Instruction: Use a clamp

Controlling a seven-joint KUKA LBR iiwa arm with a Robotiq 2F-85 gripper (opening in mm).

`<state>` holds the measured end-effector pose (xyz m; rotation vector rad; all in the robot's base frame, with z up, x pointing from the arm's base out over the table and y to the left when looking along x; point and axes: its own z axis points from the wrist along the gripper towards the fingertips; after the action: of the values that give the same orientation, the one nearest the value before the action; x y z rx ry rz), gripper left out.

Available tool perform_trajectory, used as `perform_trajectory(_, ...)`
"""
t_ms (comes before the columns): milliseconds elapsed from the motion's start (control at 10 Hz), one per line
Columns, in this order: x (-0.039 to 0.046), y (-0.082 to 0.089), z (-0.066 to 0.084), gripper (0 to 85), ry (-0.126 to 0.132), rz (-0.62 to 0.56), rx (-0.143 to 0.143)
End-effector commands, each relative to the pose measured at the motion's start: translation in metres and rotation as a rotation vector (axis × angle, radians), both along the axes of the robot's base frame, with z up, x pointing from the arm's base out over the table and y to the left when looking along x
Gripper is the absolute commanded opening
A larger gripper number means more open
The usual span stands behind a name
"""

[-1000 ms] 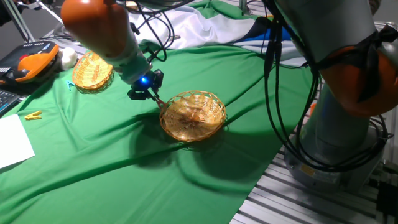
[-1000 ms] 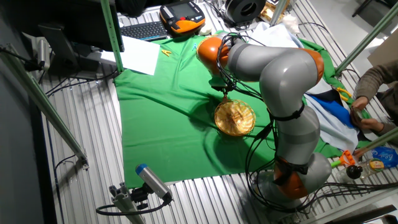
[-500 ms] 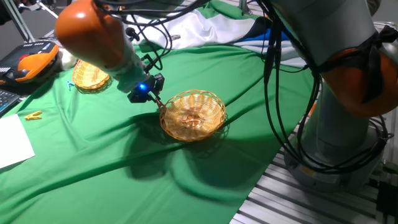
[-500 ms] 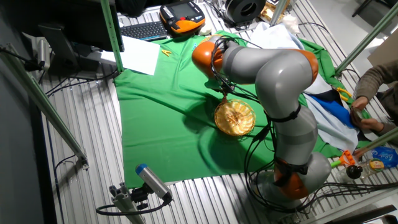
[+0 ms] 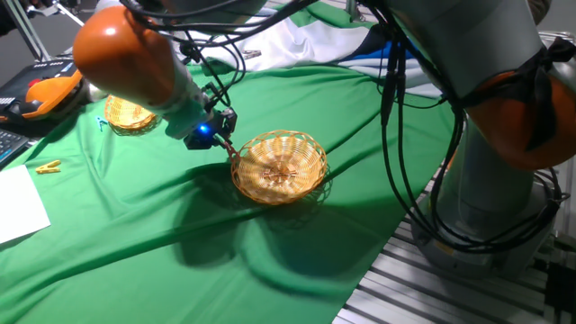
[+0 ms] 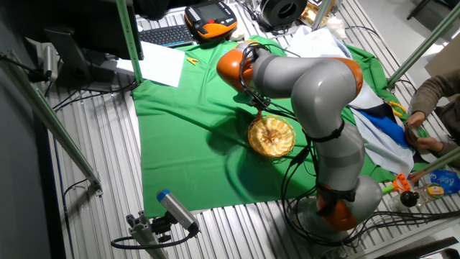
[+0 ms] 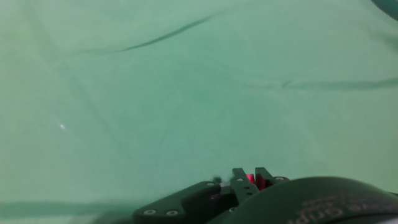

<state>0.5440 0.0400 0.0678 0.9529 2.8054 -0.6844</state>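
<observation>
My gripper [image 5: 219,137] hangs low over the green cloth at the left rim of the larger wicker basket [image 5: 317,153]. It is shut on the small red clamp [image 5: 229,148], which points down toward that rim. In the hand view a bit of the red clamp [image 7: 255,181] shows between the black fingertips [image 7: 239,177], with blurred green cloth beyond. In the other fixed view the gripper [image 6: 259,111] sits just above the basket [image 6: 253,137]. I cannot tell whether the clamp touches the rim.
A smaller wicker basket [image 5: 126,115] lies at the far left, partly behind the arm. A yellow clip [image 5: 47,166], a white paper [image 5: 18,207] and an orange teach pendant [image 5: 45,90] lie at the left edge. The cloth has folds in front.
The arm's orange joint has swung left, now covering more of the small basket. The gripper has stayed at the large basket's left rim, still shut on the clamp.
</observation>
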Motion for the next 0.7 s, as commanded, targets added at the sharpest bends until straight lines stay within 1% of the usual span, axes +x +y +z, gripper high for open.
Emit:
perform_trajectory(0, -0.0001, 0.0005, 0.0002, 0.0, -0.001, -0.004, -0.007)
perform_trajectory(200, 0.0, 0.0006, 0.0001, 0.0, -0.004, -0.015, -0.015)
perform_trajectory(300, 0.0006, 0.0004, 0.0004, 0.0, -0.018, -0.028, -0.008)
perform_trajectory(400, 0.0024, -0.0003, 0.0005, 0.0, -0.031, -0.034, -0.033)
perform_trajectory(500, 0.0042, -0.0006, 0.0, 0.0, -0.049, -0.043, -0.05)
perform_trajectory(600, 0.0062, -0.0012, -0.0001, 0.0, -0.056, -0.048, -0.057)
